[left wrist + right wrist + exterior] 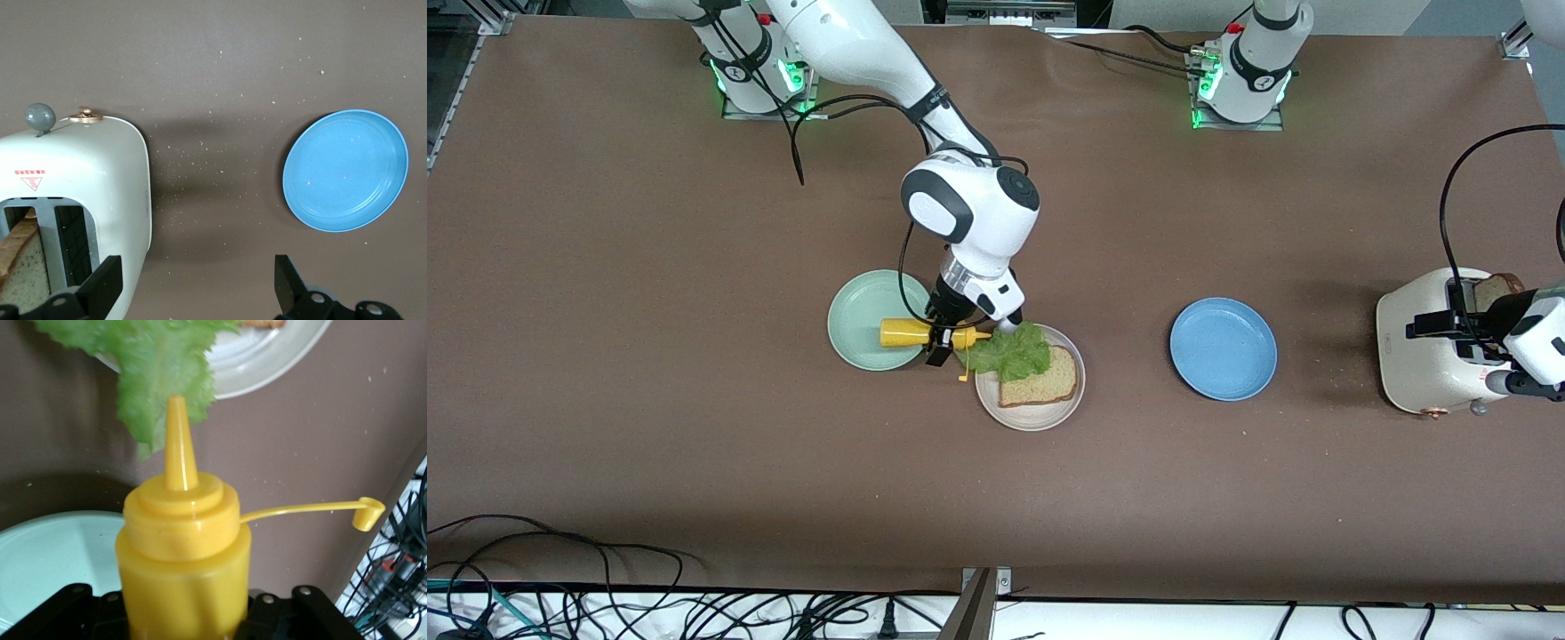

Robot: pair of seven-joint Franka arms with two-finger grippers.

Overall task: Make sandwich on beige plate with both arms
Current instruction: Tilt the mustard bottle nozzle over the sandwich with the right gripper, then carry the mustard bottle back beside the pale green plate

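Note:
The beige plate (pixel 1032 418) holds one slice of tan bread (pixel 1039 378) with a ruffled green lettuce leaf (pixel 1009 353) partly on it, hanging over the rim. My right gripper (pixel 938 342) is shut on a yellow squeeze bottle (pixel 907 333), held sideways over the mint-green plate's edge, its nozzle toward the lettuce. The right wrist view shows the bottle (pixel 180 567), its open tethered cap (pixel 363 513), the lettuce (pixel 160 373) and the beige plate (pixel 267 360). A second bread slice (pixel 1498 286) stands in the toaster (pixel 1423 356). My left gripper (pixel 1458 333) is open and empty over the toaster's edge.
A mint-green plate (pixel 863 320) lies beside the beige plate, toward the right arm's end. A blue plate (pixel 1223 348) lies between the beige plate and the toaster. The left wrist view shows the blue plate (pixel 345 170) and the toaster (pixel 100 173). Cables lie along the table's near edge.

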